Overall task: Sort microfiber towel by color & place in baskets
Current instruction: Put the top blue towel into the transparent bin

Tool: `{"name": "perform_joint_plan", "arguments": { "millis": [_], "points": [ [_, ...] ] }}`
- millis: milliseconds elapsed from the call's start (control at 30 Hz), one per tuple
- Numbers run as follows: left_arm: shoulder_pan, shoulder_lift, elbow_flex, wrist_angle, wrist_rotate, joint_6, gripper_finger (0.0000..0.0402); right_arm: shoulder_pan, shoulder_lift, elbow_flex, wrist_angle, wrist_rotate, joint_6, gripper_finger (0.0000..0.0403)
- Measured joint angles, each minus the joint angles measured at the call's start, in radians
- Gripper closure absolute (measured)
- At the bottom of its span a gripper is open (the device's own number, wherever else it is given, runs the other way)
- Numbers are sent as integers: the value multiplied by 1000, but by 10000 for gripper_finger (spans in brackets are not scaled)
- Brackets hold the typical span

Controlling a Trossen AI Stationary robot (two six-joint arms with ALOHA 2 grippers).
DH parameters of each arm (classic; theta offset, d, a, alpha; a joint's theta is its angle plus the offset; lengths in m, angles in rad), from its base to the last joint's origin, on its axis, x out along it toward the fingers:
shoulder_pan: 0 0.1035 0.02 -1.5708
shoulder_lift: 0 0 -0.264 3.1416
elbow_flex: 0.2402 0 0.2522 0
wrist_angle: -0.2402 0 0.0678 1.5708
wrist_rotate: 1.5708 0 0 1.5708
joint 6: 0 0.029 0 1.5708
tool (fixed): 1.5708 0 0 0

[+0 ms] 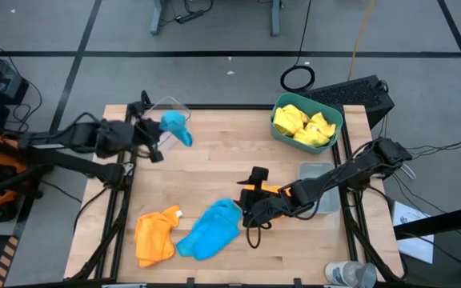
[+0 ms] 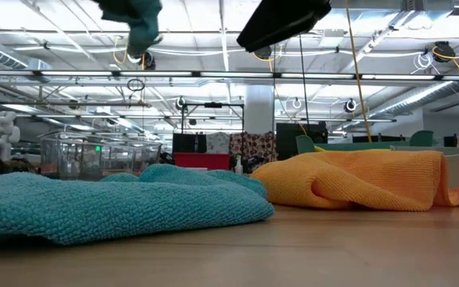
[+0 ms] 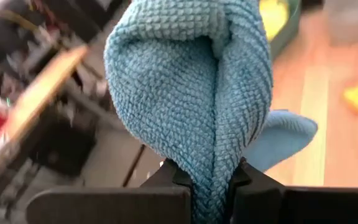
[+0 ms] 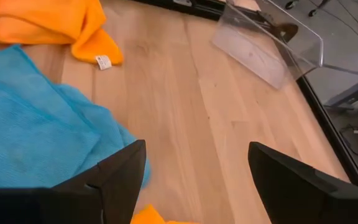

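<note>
My left gripper [image 1: 157, 138] is shut on a sky blue microfiber towel [image 1: 177, 126], high over the table's far left, beside the clear basket [image 1: 170, 106]. Near the table's middle my right gripper [image 4: 197, 171] stands open. A second blue towel [image 1: 210, 228] lies flat just to its near-left, and an orange towel [image 1: 269, 190] lies under it. Another orange towel [image 1: 154, 236] lies at the near left. The teal basket [image 1: 338, 120] at the far right holds yellow towels [image 1: 302, 126]. My right arm partly hides the grey basket [image 1: 317, 170]. My left gripper pinches a bunched fold of the blue towel [image 3: 215, 186] between its two fingers [image 3: 174, 177], several layers thick. The rest of the towel bulges out ahead of the fingertips and hangs beyond them. It is lifted clear of the table.
The clear basket [image 4: 272, 43] sits at the table's far left corner, its rim toward the edge. Bare wood runs between it and the lying towels. A clear cup [image 1: 349, 274] stands at the near right corner. A keyboard [image 1: 358, 92] lies beyond the teal basket.
</note>
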Motion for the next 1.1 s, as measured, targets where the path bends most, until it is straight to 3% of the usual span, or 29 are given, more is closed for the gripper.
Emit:
{"name": "perform_joint_plan", "arguments": {
  "millis": [233, 333, 667, 867, 1100],
  "points": [
    [206, 4, 47, -186, 167, -23, 382, 10, -3, 0, -21, -1, -34, 127],
    [304, 24, 48, -236, 192, -32, 382, 6, -3, 0, -18, 3, -53, 127],
    [613, 255, 48, -313, 312, -22, 379, -33, -3, 0, -20, 4, -80, 127],
    [723, 436, 48, -314, 281, 49, 369, -39, -3, 0, -59, 3, -77, 127],
    [775, 608, 48, -314, 284, 50, 366, -39, -3, 0, -127, 1, -30, 127]
  ]
}}
